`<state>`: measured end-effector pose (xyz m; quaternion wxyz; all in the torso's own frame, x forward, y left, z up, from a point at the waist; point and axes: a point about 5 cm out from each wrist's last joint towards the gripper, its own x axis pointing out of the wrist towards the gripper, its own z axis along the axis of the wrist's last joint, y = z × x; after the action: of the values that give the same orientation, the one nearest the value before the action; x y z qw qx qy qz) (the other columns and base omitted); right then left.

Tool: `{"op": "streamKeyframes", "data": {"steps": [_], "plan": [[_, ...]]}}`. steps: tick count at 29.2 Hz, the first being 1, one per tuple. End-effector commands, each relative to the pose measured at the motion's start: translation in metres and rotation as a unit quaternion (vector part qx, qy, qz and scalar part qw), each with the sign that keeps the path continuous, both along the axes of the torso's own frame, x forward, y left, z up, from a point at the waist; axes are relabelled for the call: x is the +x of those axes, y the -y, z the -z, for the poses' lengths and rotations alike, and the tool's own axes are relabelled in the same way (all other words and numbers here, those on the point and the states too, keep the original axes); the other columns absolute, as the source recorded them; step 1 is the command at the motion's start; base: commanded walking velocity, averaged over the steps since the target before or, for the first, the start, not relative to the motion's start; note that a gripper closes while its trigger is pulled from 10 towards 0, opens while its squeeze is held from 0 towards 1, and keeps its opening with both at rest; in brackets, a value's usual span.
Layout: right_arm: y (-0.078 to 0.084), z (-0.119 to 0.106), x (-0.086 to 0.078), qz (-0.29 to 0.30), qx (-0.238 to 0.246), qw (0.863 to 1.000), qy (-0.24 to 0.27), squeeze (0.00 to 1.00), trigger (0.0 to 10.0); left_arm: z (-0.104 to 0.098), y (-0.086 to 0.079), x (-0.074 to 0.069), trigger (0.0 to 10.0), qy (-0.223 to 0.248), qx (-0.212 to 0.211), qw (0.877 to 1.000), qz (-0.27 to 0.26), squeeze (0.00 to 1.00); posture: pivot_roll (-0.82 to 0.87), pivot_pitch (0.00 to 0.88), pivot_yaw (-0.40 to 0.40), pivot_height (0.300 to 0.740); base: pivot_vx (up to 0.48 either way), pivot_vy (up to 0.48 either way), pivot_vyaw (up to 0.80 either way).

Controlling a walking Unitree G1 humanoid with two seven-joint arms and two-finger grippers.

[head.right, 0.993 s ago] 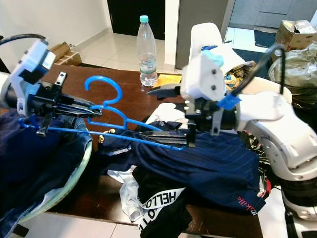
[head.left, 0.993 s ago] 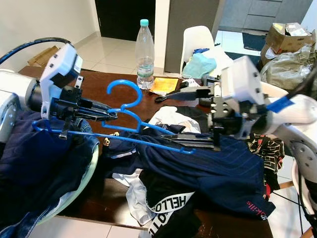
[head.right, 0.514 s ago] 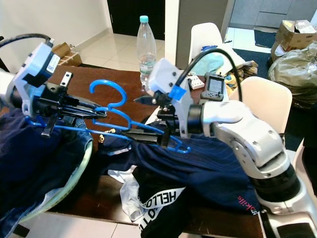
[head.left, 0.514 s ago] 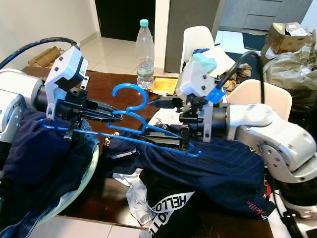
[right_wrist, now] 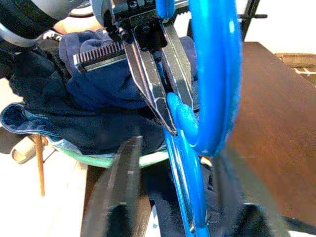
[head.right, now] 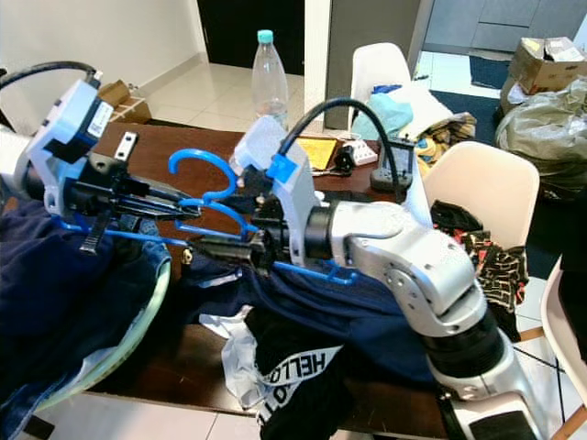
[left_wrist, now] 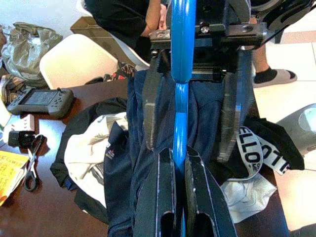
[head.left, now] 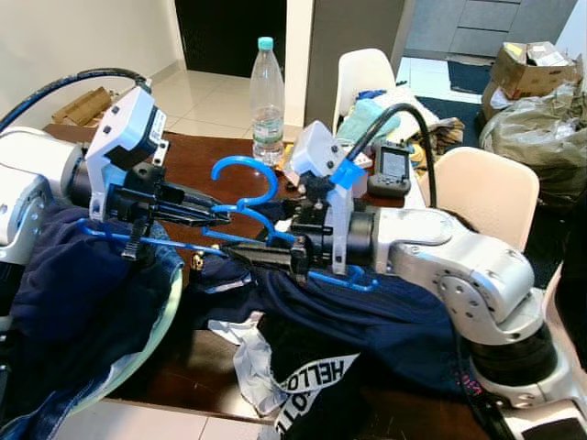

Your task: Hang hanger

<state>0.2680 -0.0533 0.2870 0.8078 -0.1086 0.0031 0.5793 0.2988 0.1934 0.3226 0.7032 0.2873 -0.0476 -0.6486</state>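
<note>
Table (head.left: 206,156): dark wood, strewn with clothes | navy garment (head.left: 394,312): lay under right arm | hanger (head.left: 240,166): blue, held above the clothes between both grippers | left gripper (head.left: 225,213): clamped on hanger below the hook | right gripper (head.right: 197,244): fingers spread, straddling hanger bar | bottle (head.left: 266,96): upright behind.

The room is bright with soft, even daylight, and the pale floor tiles (head.left: 215,96) behind the table shine with some glare, while the open doorway (head.left: 229,32) beyond is very dark. Both head views are sharp. In the right wrist view the near black fingers (right_wrist: 118,192) are blurred, out of focus.
</note>
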Motion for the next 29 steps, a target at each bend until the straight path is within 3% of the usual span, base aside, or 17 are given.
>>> {"op": "streamKeyframes", "data": {"steps": [1,15,16,23,26,29], "plan": [[0.001,0.003,0.001,0.008,-0.003,1.0,-0.009,0.0,0.0,-0.003,0.005,-0.002,10.0,0.012,0.002,1.0,0.012,0.0,0.13,0.056,0.029,0.74,0.0,0.0,0.0],[0.005,0.0,0.002,0.014,-0.007,1.0,0.005,0.0,0.0,-0.005,0.005,-0.004,10.0,0.011,-0.007,1.0,0.023,0.0,0.13,0.055,0.026,0.74,0.0,0.0,0.0],[0.006,-0.001,0.002,0.016,-0.006,1.0,0.008,0.0,0.0,-0.006,0.004,-0.005,10.0,0.001,-0.014,1.0,0.025,1.0,0.13,0.055,0.026,0.74,0.0,0.0,0.0],[0.009,-0.002,0.003,0.022,-0.004,1.0,0.013,0.0,0.0,-0.01,0.001,-0.006,10.0,0.003,-0.025,0.999,0.022,1.0,0.13,0.053,0.024,0.74,0.0,0.0,0.0],[0.013,-0.002,0.007,0.035,-0.005,0.999,0.015,0.0,0.0,-0.018,-0.007,-0.004,10.0,0.029,-0.031,0.999,0.001,1.0,0.13,0.053,0.025,0.74,0.0,0.0,0.0],[0.024,-0.001,0.015,0.069,-0.011,0.997,0.019,0.0,0.0,-0.041,-0.023,0.002,10.0,0.086,-0.056,0.993,-0.055,1.0,0.14,0.052,0.016,0.74,0.0,0.0,0.0]]}}
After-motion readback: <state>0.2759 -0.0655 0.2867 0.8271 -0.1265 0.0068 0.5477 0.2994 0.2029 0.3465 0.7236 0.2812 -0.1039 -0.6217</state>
